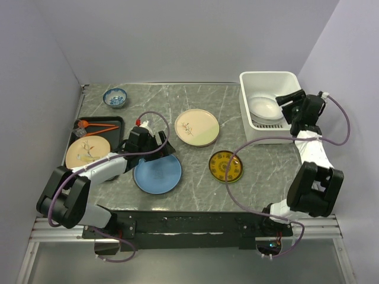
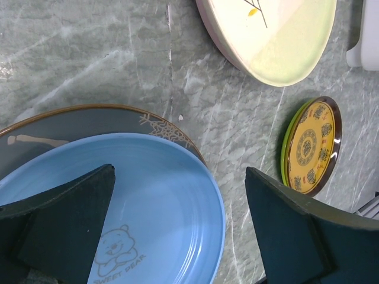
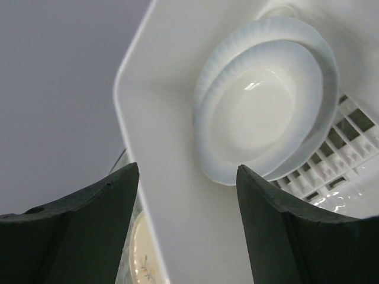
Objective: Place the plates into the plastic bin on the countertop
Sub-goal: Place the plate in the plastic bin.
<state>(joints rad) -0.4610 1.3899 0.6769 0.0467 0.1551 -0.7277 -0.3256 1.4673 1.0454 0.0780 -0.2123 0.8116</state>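
The white plastic bin (image 1: 269,78) stands at the back right of the countertop (image 1: 195,94). Two white plates (image 3: 260,112) lie stacked inside it. My right gripper (image 3: 186,170) hangs open and empty over the bin's right part; in the top view the right gripper (image 1: 283,108) is at the bin's right side. My left gripper (image 2: 180,225) is open just above a blue plate (image 2: 154,195), its jaws either side of the plate's rim, not touching. The blue plate rests on a grey, brown-rimmed plate (image 2: 71,121). A cream sprig plate (image 1: 196,127) and a small yellow-patterned plate (image 1: 225,166) lie mid-table.
A black tray (image 1: 112,123) at the left carries another cream plate (image 1: 87,151) and orange sticks (image 1: 98,127). A small blue-and-white bowl (image 1: 115,97) sits at the back left. Grey walls close in both sides and the back.
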